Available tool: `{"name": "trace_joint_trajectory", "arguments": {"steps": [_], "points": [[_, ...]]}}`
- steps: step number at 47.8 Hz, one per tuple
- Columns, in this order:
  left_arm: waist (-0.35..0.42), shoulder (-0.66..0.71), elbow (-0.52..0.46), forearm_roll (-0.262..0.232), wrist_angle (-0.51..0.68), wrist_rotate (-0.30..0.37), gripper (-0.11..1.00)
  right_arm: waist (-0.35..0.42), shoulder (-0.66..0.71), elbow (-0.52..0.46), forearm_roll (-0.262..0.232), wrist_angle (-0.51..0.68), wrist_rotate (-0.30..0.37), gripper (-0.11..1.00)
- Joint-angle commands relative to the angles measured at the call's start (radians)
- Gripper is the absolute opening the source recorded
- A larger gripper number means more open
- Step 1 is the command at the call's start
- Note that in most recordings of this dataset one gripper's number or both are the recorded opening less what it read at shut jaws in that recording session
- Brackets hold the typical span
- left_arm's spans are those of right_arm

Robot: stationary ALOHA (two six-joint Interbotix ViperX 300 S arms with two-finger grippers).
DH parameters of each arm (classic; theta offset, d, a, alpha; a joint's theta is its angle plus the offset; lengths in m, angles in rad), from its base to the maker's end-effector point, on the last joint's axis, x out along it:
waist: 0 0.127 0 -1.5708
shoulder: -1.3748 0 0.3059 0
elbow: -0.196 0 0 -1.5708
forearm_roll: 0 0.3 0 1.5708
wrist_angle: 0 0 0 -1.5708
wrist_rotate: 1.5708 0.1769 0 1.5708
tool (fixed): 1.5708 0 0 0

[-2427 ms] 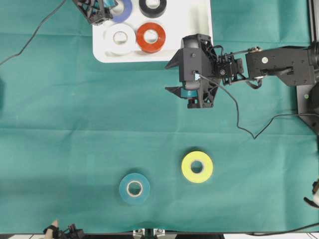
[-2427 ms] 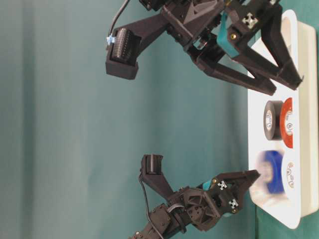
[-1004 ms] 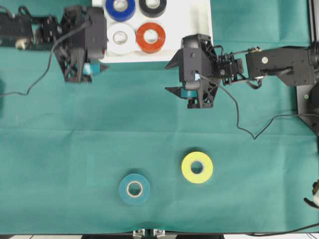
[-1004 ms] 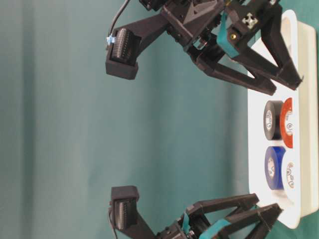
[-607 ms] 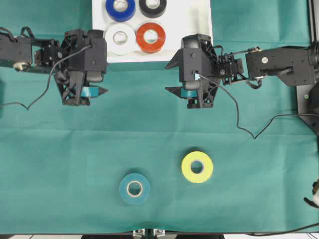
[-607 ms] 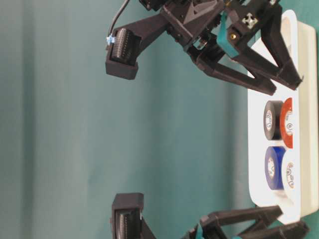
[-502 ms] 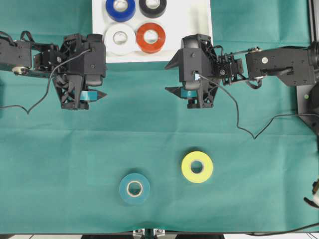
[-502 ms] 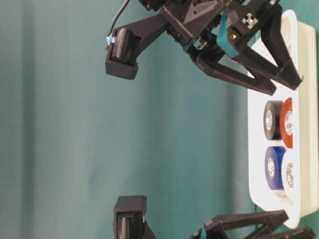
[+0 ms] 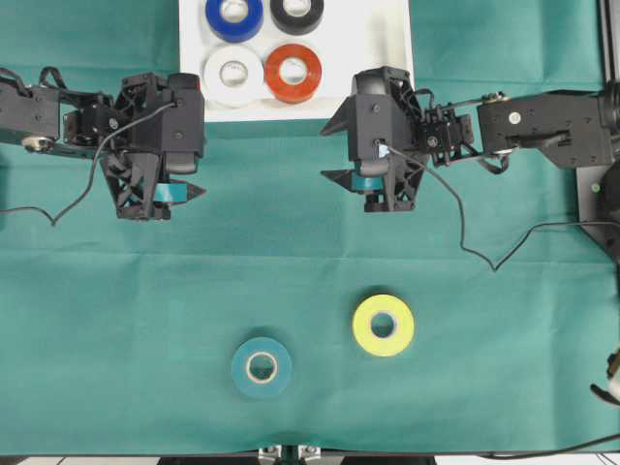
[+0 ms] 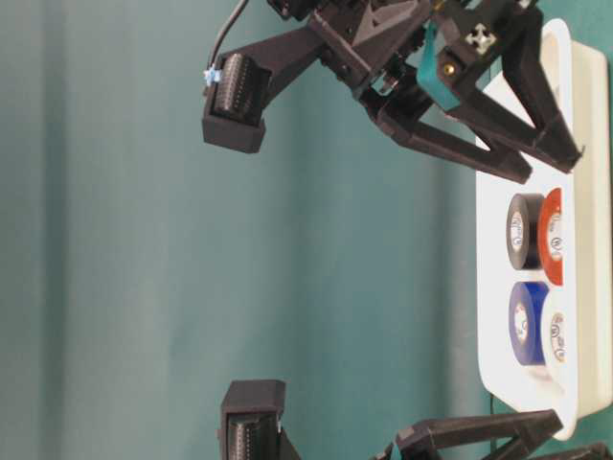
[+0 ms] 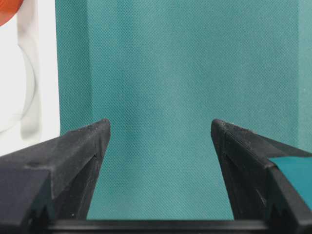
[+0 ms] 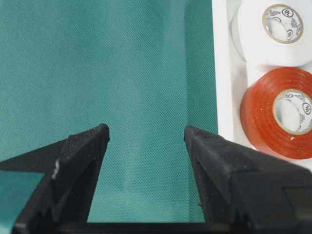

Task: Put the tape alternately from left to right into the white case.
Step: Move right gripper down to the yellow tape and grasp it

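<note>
The left gripper (image 9: pixel 155 199) is held wide open with nothing between its jaws, above bare green table (image 9: pixel 97 320); the right gripper (image 9: pixel 373 189) is likewise spread and empty. At about one o'clock from the left gripper the white case (image 9: pixel 387 58) holds four rolls: blue (image 9: pixel 233 16), black (image 9: pixel 296 12), white (image 9: pixel 233 75), red-orange (image 9: pixel 293 73). The teal roll (image 9: pixel 262 367) and yellow roll (image 9: pixel 383 325) lie at five and six o'clock of the respective grippers; a fetching step is judged next, calling for descent over one roll.
</note>
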Motion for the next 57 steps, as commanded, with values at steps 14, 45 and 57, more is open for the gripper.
{"name": "trace_joint_trajectory", "arguments": {"steps": [14, 45, 57], "points": [[-0.003, -0.008, -0.011, -0.002, -0.011, -0.012, 0.91, 0.078, -0.014, -0.008, 0.002, -0.002, 0.002, 0.70], [-0.005, -0.005, -0.008, -0.002, -0.012, -0.017, 0.91, 0.230, -0.074, 0.060, 0.017, -0.003, 0.031, 0.70], [-0.003, -0.003, -0.008, -0.002, -0.012, -0.020, 0.91, 0.302, -0.074, 0.081, 0.017, -0.002, 0.121, 0.70]]}}
